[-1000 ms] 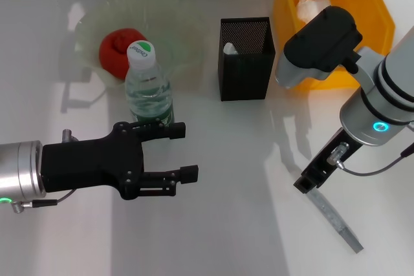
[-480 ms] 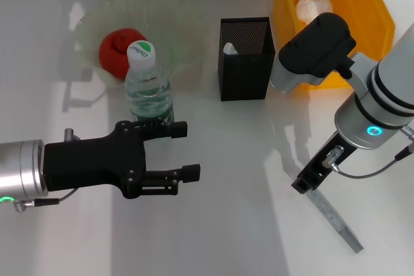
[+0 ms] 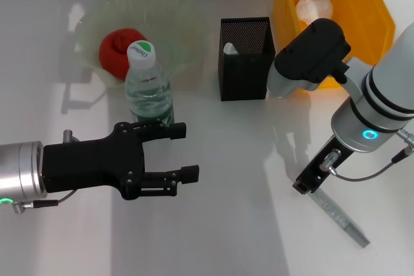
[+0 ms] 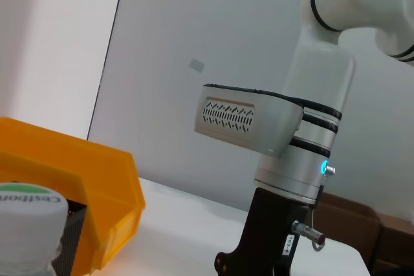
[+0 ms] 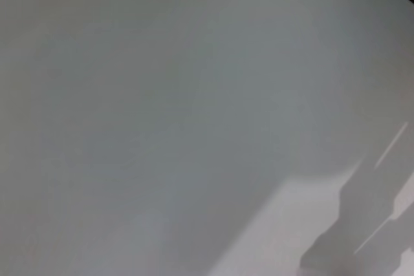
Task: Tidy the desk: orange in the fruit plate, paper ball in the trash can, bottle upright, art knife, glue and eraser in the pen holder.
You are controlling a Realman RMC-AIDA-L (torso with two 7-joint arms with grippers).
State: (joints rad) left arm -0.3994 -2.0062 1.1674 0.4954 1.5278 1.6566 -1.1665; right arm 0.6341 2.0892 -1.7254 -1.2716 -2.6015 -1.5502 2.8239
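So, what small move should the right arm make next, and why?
Probably the right gripper, which is down at one end of the art knife, should secure the knife and lift it slightly off the table. The knife lies flat there, outside the pen holder, which stands farther back with room inside.

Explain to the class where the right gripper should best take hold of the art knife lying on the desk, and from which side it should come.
Probably across its narrow width, from straight above. The art knife is a long, thin, flat strip lying on the desk, so only its two long edges give grip. The right gripper is at its far end; a hold nearer the middle may balance better.
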